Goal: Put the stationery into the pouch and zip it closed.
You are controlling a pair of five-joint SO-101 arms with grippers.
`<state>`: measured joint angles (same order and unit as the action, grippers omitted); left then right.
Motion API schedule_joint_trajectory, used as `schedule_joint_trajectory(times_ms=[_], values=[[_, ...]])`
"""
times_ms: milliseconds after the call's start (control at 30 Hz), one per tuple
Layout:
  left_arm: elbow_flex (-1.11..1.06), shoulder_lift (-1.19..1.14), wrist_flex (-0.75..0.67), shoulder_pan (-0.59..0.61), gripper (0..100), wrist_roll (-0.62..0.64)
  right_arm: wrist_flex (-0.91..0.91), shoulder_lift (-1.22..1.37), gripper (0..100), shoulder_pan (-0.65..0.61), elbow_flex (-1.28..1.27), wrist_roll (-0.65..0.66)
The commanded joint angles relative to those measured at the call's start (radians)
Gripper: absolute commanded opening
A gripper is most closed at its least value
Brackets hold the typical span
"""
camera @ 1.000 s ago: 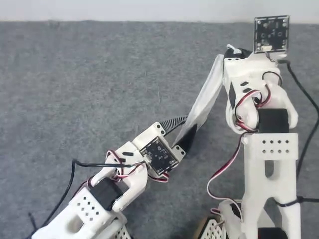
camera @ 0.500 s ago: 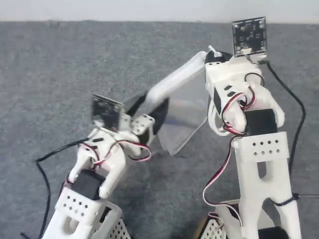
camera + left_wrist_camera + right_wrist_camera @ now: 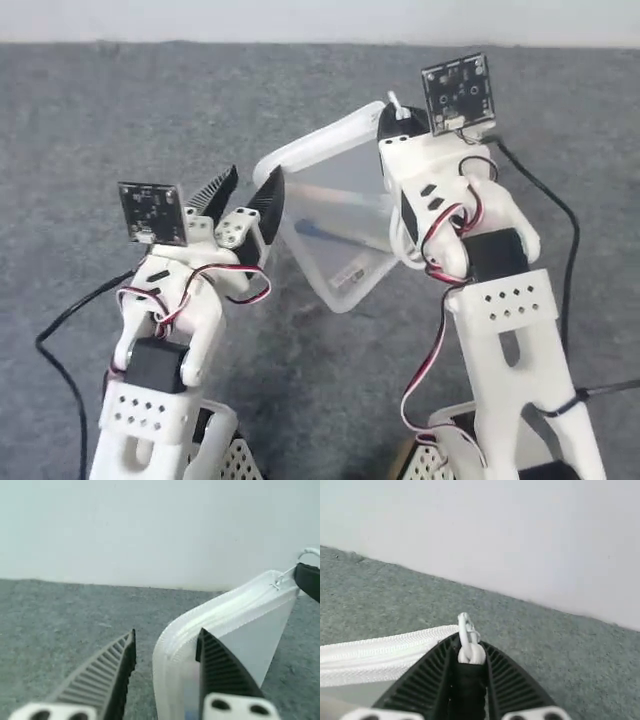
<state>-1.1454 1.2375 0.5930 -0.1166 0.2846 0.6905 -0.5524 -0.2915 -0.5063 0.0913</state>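
Observation:
The clear pouch [image 3: 340, 215] with a white zip band [image 3: 320, 140] hangs tilted above the grey mat. Inside it lie a blue pen [image 3: 305, 229] and other stationery [image 3: 350, 275]. My right gripper [image 3: 393, 112] is shut on the white zip pull [image 3: 465, 645] at the pouch's upper far corner, and the zip band [image 3: 380, 650] runs away from it. My left gripper [image 3: 255, 178] stands open just short of the pouch's other corner. In the left wrist view the pouch edge [image 3: 220, 612] curves past its toothed fingers [image 3: 102, 677], gripper [image 3: 166, 632] empty.
Grey carpet-like mat [image 3: 120, 110] covers the table, with a pale wall [image 3: 150, 525] behind. Both arm bases [image 3: 160, 430] stand at the near edge, with cables [image 3: 60, 320] trailing beside them.
My left gripper let go of the pouch's lower end, opened and swung left. The right arm carried the pouch leftward by the zip pull; the pouch now hangs flatter.

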Motion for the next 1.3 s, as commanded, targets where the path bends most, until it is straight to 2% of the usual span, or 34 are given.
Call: schedule_joint_trajectory(times_ms=[0, 200, 433, 633, 733, 1133, 1267], values=[[0.058, 0.017, 0.000, 0.009, 18, 0.006, 0.022, 0.059, 0.9, -0.016, -0.155, 0.029], [0.048, 0.017, -0.003, 0.058, 18, 0.005, -0.004, 0.059, 0.9, -0.071, -0.206, 0.029], [0.047, 0.017, -0.003, 0.061, 18, 0.005, -0.019, 0.059, 2.4, -0.091, -0.232, 0.029], [0.047, 0.017, -0.003, 0.063, 18, 0.005, -0.008, 0.059, 20.6, -0.093, -0.236, 0.026], [0.047, 0.017, -0.003, 0.064, 18, 0.006, 0.013, 0.059, 25.8, -0.093, -0.236, 0.028], [0.051, 0.017, -0.005, 0.126, 18, 0.012, 0.016, 0.058, 25.7, -0.093, -0.236, 0.029], [0.053, 0.017, -0.038, 0.199, 18, 0.110, 0.016, 0.058, 25.7, -0.093, -0.236, 0.029]])
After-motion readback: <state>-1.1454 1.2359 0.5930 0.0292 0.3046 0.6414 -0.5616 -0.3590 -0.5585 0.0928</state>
